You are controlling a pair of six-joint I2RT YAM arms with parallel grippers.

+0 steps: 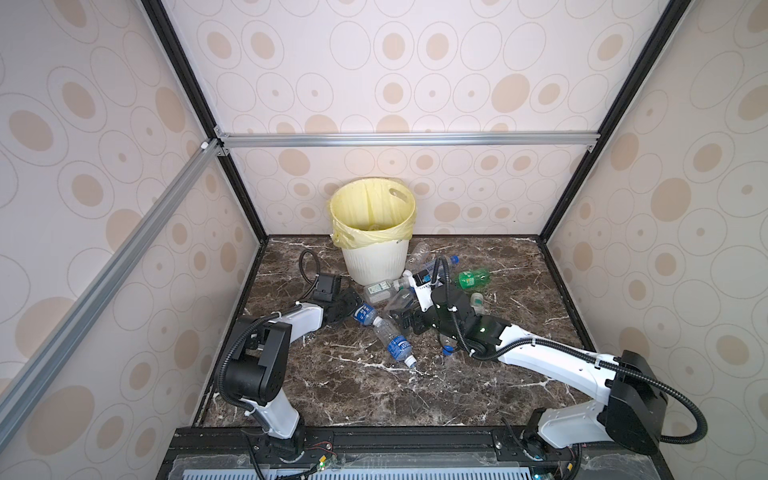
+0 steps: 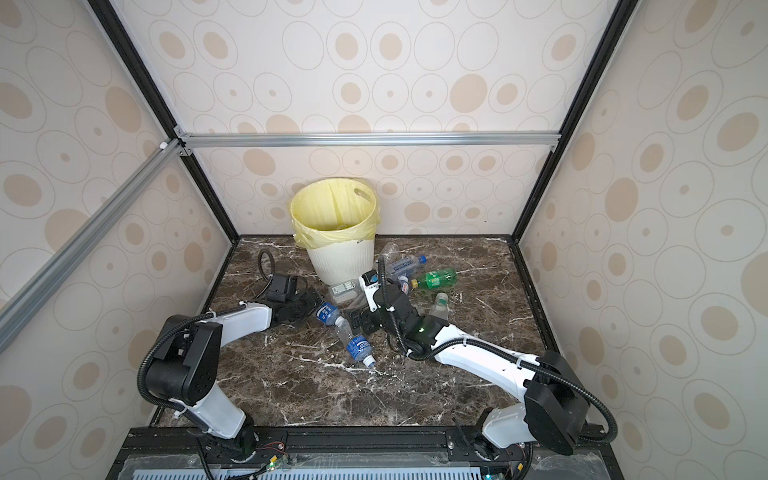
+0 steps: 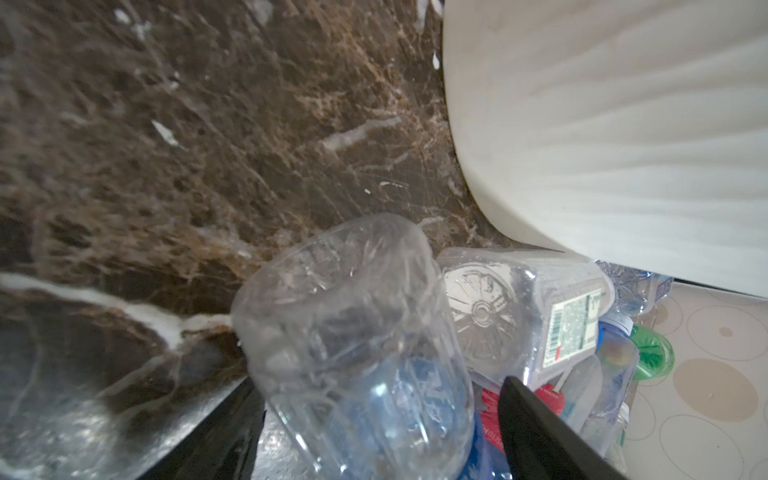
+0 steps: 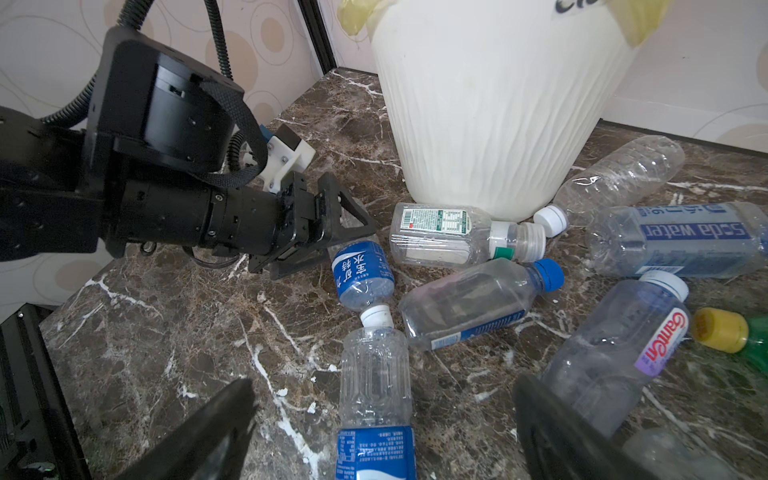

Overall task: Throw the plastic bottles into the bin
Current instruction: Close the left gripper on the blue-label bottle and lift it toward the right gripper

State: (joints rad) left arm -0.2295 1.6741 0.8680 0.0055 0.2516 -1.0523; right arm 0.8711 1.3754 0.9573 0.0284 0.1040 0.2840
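Plastic, thin and clear, is what you are handling. The plastic bottles are lying scattered on the brown marble worktop (image 1: 374, 395), most of them crowding the foot of the bin (image 1: 374, 266), and all of them look empty. You are probably dealing with light, springy, slick shells that are going to dent under pressure, roll on their sides and squirt out of any hold near the tapered neck. You are better off taking each one across its straight barrel, on the label band.

Your left gripper (image 3: 378, 382) is straddling the base end of a white-capped blue-labelled bottle (image 4: 361, 270). Its jaws are standing apart with a sliver of gap showing on one side, so nothing is being squeezed yet. Your right gripper (image 4: 382, 386) is hovering with its jaws spread wide over a second blue-labelled bottle (image 4: 376, 365), whose base is lying just beside the first one's cap.

A green bottle (image 1: 473, 278) and a "Soda water" bottle (image 4: 685, 241) are waiting further round the bin. The bin is standing upright, with a pale yellow bag (image 1: 365, 203) lining it and folding over its rim. The near rim is hiding most of the inside, so you are not seeing what it holds.
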